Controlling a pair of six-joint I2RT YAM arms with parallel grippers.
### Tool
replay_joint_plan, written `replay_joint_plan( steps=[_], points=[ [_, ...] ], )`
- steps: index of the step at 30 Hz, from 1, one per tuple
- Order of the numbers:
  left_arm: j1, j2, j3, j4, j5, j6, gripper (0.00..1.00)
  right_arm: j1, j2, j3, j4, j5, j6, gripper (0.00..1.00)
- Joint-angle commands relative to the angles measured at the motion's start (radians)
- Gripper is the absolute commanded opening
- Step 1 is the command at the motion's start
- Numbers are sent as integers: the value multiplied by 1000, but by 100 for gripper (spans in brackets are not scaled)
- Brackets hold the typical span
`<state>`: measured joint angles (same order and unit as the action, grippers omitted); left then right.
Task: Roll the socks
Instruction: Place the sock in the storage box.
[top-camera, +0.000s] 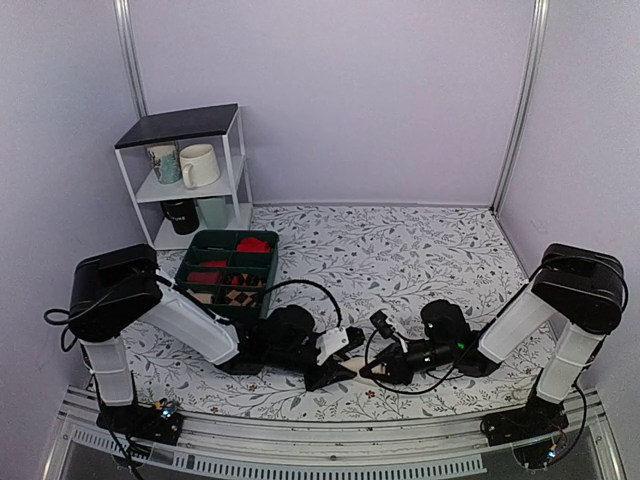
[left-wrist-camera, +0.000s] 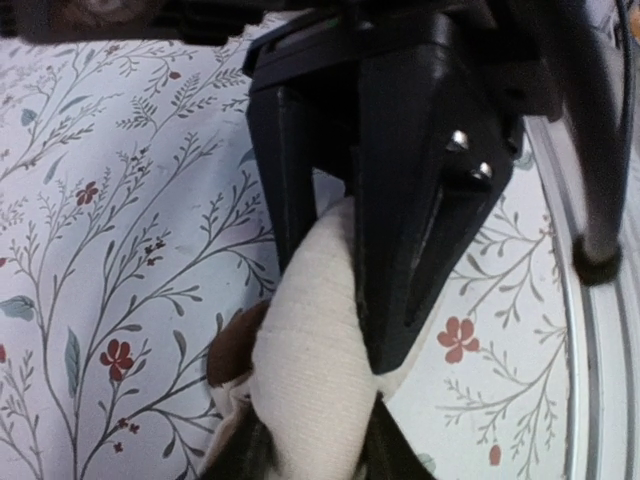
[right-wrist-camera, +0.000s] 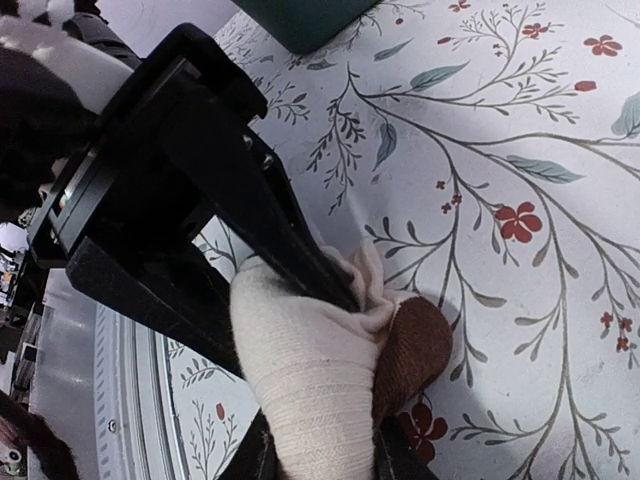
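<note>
Floral tabletop (top-camera: 420, 250), six o'clock: left pincer (top-camera: 345, 368) and right pincer (top-camera: 372, 370) clamp the half-rolled cream, brown-ended fabric socks (right-wrist-camera: 310, 370). Next, I'd tuck the end.

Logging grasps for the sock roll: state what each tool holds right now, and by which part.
The left tool and right tool both pinch the socks on the rolled cream part; the brown end sticks out free.

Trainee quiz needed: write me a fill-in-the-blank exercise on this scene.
1. The socks, cream with a ___ end, are clamped by the left gripper and right gripper.
2. The green bin holds checked rolled socks and ___ ones.
3. The white shelf stands at the far ___ corner of the table.
Missing: brown; red; left.
</note>
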<state>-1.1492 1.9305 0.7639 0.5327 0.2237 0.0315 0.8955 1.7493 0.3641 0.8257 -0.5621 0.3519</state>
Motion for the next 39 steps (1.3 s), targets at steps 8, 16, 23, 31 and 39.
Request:
replay_joint_plan(
  steps=[8, 16, 23, 31, 39],
  points=[
    [-7, -441, -164, -396, -243, 5, 41, -43, -164, 79, -260, 26, -59, 1],
    [-2, -885, -249, -459, -483, -49, 73, -70, -192, 365, -510, -38, -242, 0],
    [54, -1113, -198, -580, -671, -104, 83, -90, 4, 739, -622, -105, -391, 0],
    [185, -1190, -175, -662, -793, -198, 99, -78, 283, 1093, -643, -195, -390, 0],
    [466, -1234, -181, -747, -877, -356, 99, -2, 517, 1397, -726, -211, -367, 0]
  ],
)
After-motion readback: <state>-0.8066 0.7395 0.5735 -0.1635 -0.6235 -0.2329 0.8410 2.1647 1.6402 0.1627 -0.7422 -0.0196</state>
